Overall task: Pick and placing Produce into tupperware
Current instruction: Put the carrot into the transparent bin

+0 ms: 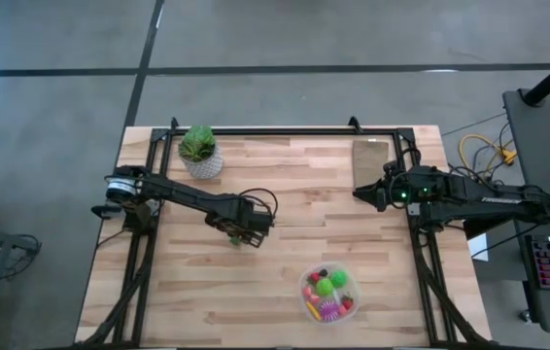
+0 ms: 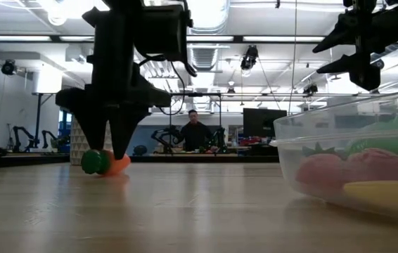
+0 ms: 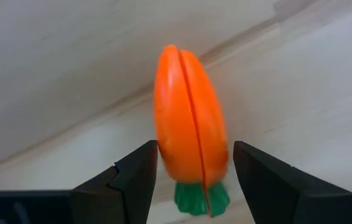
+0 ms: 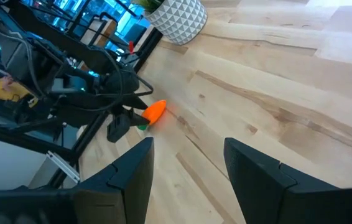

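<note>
The orange carrot point(image 3: 190, 134) lies on the table point(image 1: 294, 248) left of centre, straddled by the left gripper point(image 3: 194, 180), fingers spread and unclosed; if closed off-centre, slippage is risked.

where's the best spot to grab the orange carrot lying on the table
Across the thick orange body of the carrot, coming straight down from above: it lies flat on the table, tapering away from its green top. The left hand already straddles that part, open.
</note>
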Available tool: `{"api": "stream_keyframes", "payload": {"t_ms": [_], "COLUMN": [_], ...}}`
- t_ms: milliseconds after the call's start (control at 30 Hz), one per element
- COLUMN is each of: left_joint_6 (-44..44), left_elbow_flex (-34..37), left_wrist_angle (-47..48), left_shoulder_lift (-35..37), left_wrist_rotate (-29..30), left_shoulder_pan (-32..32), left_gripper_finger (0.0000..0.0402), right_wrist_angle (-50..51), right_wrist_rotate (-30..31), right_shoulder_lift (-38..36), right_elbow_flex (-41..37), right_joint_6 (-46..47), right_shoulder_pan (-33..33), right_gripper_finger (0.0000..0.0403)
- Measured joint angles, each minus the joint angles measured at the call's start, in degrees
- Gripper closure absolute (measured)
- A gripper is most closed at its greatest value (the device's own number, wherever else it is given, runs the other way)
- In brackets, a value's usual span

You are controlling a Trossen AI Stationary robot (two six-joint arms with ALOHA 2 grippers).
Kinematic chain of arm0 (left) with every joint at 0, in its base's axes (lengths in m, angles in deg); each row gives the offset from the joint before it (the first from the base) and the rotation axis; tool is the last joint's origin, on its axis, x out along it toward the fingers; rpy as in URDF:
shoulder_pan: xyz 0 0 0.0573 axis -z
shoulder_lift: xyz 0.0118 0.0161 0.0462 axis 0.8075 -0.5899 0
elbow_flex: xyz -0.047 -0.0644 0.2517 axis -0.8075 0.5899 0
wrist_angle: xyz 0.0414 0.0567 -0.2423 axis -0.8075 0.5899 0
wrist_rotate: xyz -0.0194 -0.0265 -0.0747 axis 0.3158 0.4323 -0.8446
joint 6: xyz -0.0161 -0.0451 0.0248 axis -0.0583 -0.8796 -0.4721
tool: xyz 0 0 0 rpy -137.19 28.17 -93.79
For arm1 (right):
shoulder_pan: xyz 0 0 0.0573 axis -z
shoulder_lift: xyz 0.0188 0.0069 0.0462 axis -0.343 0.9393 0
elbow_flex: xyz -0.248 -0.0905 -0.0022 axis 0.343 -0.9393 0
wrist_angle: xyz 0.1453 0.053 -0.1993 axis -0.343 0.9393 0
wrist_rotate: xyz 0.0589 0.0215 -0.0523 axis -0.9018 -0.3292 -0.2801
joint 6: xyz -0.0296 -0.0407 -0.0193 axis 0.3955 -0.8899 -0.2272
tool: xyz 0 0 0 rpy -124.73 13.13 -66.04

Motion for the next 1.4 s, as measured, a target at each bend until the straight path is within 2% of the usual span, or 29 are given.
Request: {"api": "stream_keyframes", "payload": {"t_ms": [200, 467, 600, 767, 967, 1033, 1133, 1233, 1400], "left_joint_6": [0.0, 0.3, 0.8, 3.0, 13.7, 18.5, 24.0, 25.1, 25.7], "left_elbow_flex": [2.3, 2.7, 1.5, -3.0, -13.9, -16.3, -17.3, -17.5, -19.7], "left_wrist_angle": [-3.4, -3.3, -3.4, -3.3, -6.9, -11.6, -21.7, -28.5, -33.6], "left_shoulder_lift": [0.0, 0.1, 0.1, 0.1, 0.2, 0.0, -1.5, -4.3, -10.5], "left_wrist_rotate": [-0.4, -1.0, -0.6, -0.4, -1.0, -3.9, -11.5, -15.6, -27.3], "left_shoulder_pan": [0.0, 0.0, 0.0, 0.3, 2.8, 3.6, 4.5, 5.3, 6.1], "left_gripper_finger": [0.0207, 0.026, 0.0259, 0.0238, 0.0234, 0.0234, 0.0233, 0.0233, 0.0233], "right_wrist_angle": [0.0, 0.0, 0.0, 0.0, 0.0, 0.0, 0.0, 0.1, 0.1], "right_wrist_rotate": [0.0, 0.1, 0.2, 0.5, 0.5, 0.5, 0.5, 0.6, 0.6], "right_shoulder_lift": [0.0, 0.0, 0.0, 0.0, 0.0, 0.0, 0.0, 0.0, 0.0], "right_elbow_flex": [0.0, 0.0, 0.0, 0.0, 0.0, 0.0, 0.0, 0.0, 0.0], "right_joint_6": [0.0, -0.4, -0.5, -0.5, -0.5, -0.4, -0.3, 0.5, 1.2], "right_shoulder_pan": [0.0, 0.0, 0.0, 0.0, 0.0, 0.0, 0.0, 0.0, 0.0], "right_gripper_finger": [0.0216, 0.0216, 0.0216, 0.0216, 0.0216, 0.0216, 0.0216, 0.0216, 0.0216]}}
